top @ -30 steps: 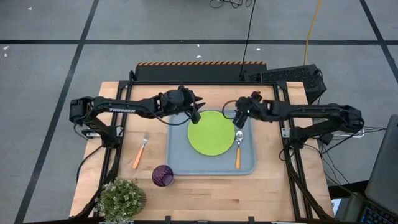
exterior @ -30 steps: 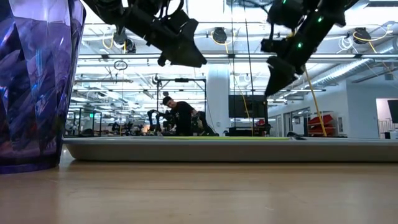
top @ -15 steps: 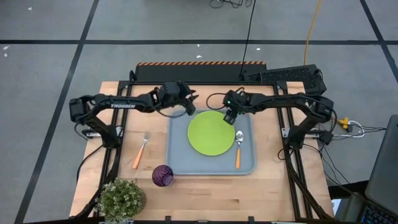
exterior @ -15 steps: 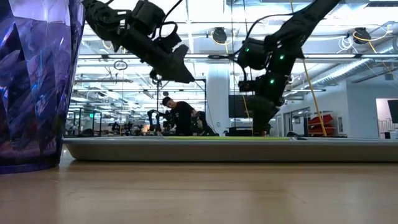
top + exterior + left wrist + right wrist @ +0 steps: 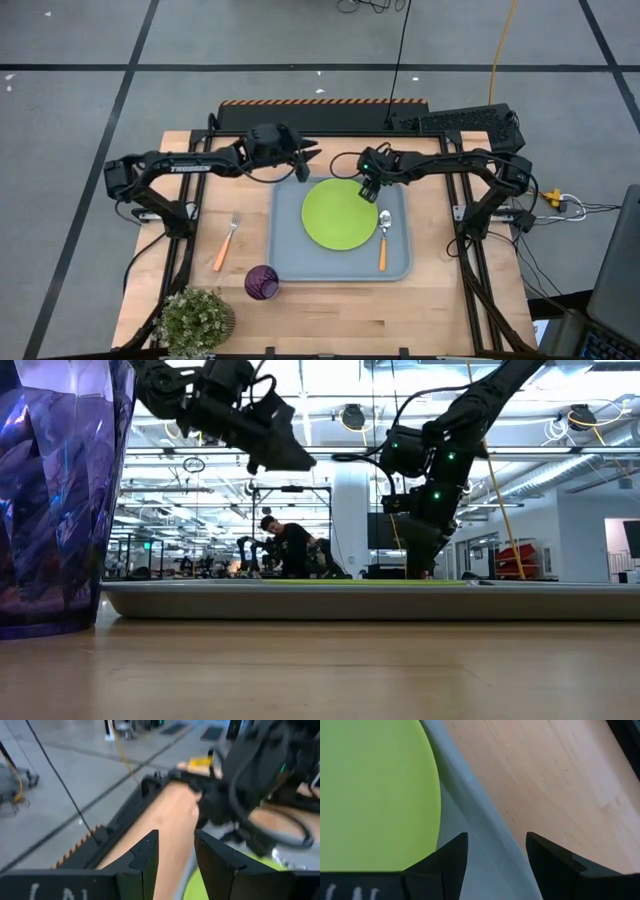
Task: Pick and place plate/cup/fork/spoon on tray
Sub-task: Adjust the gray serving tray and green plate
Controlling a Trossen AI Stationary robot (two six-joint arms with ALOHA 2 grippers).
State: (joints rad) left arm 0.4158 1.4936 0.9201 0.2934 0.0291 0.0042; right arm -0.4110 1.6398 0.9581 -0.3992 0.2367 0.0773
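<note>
High view: tray [image 5: 290,255] sits centre frame, carrying plate [image 5: 340,214] and spoon [image 5: 383,238]. Right gripper [image 5: 368,190], jaws apart and empty, hangs over the plate's upper right edge. Left gripper [image 5: 308,152], jaws apart and empty, is above the tray's upper left corner. Fork [image 5: 226,241] and cup [image 5: 262,282] lie left of the tray.

The big grey-blue tray [image 5: 290,255] lies flat on the table. The round green plate [image 5: 339,214] lies flat inside it. The spoon [image 5: 383,240] with the orange handle lies in the tray just beside the plate. The fork [image 5: 225,243] lies on the wood beside the tray. The purple cup [image 5: 262,282] stands upright near the tray's corner.
</note>
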